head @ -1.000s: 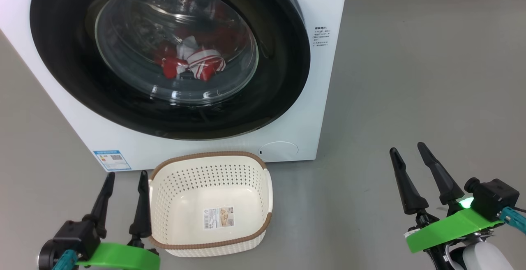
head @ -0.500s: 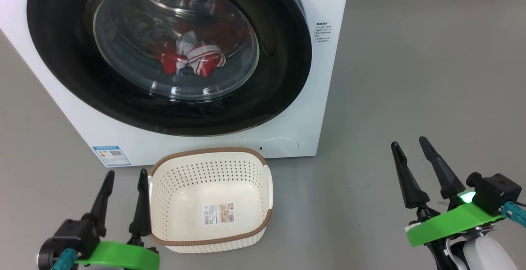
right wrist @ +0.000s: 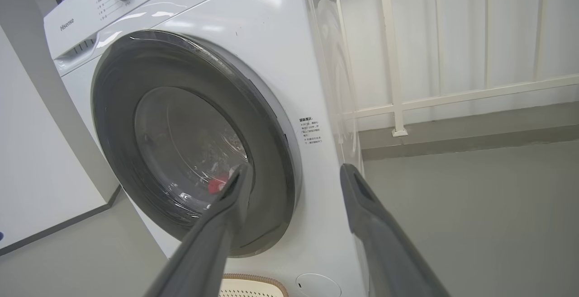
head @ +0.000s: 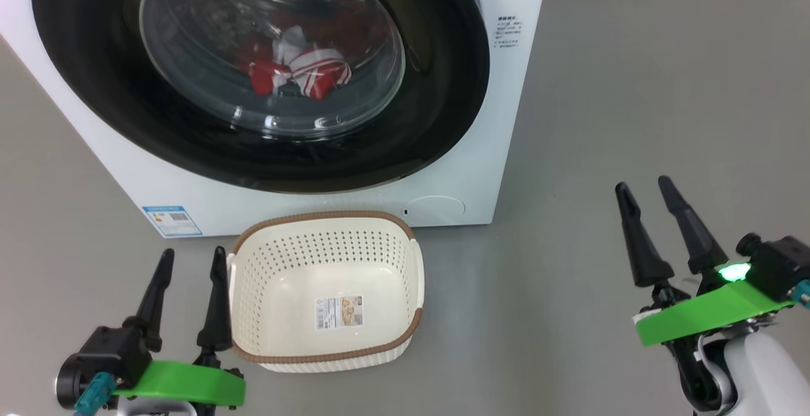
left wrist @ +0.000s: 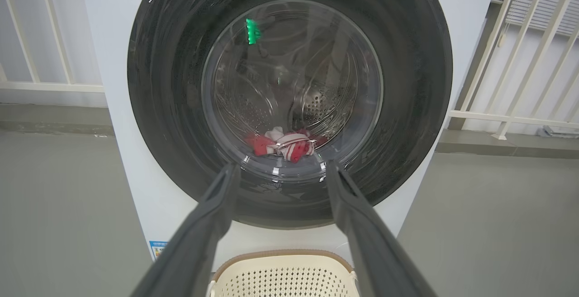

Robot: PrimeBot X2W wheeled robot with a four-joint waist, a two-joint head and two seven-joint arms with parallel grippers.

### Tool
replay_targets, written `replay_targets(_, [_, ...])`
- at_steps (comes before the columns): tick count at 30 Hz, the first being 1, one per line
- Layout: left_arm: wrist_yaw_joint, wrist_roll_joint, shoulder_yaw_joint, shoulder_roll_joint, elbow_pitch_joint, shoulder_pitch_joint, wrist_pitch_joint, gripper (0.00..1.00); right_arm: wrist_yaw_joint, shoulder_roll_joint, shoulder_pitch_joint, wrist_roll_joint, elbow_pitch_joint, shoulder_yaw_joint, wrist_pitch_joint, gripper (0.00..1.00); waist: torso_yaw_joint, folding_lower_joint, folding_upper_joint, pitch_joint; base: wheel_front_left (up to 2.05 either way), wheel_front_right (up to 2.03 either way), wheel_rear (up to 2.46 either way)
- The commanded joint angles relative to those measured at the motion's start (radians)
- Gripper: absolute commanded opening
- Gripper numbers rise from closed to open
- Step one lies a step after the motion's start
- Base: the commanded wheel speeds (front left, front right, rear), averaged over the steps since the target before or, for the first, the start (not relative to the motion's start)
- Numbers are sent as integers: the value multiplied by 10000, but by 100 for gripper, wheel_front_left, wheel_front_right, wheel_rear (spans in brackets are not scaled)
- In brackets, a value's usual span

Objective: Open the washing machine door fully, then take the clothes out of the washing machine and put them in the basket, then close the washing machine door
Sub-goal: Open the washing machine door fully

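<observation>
Head view: big white boxy washing machine (head: 500, 118) at 12 o'clock, its round, glossy-black-rimmed glass door (head: 443, 87) shut. Bright red, white-striped clothes (head: 304, 71) lie in the drum, seen through the glass. Cream perforated plastic, brown-rimmed basket (head: 323, 216) sits empty on the grey floor (head: 633, 87) just below the door, likely parked there for a short drop. Left tool (head: 193, 252) at 7 o'clock, just beside the basket. Right tool (head: 643, 184) at 4 o'clock, well apart from the machine. Both released, grasping nothing. Door opening not yet begun.
</observation>
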Motion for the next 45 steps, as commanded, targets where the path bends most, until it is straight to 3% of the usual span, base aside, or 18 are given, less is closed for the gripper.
replay_targets(1, [-5,62,285,189,-312,-438,-93,100,16,-157,-373,160,-252,129,-118,100,37,0,0,154,0,0,0])
replay_targets(9, [-42,75,244,189,-378,-624,-93,100,16,-325,-1020,1126,-408,-98,-118,100,122,0,0,636,0,0,0])
replay_targets(10, [-47,78,244,189,-384,-652,-93,100,16,-348,-1097,1276,-447,-123,-118,91,132,0,0,694,0,0,0])
replay_targets(12, [-55,84,239,189,-392,-715,-93,100,16,-443,-1250,1523,-491,-166,-118,51,159,0,0,804,0,0,0])
replay_targets(14, [-64,94,234,189,-396,-779,-93,100,16,-544,-1421,1757,-530,-203,-118,36,187,0,0,905,0,0,0])
replay_targets(17, [-80,115,223,189,-420,-883,-93,100,16,-660,-1703,2213,-637,-349,-118,0,260,0,0,1099,0,0,0])
replay_targets(33, [-116,166,313,189,-552,-1273,-93,100,16,-1769,-3185,5164,-182,-100,-68,0,633,0,0,1946,0,0,0])
replay_targets(45, [-126,224,385,189,-631,-1437,-93,100,16,-2474,-4316,7795,595,348,1000,0,764,0,0,2326,0,0,0])
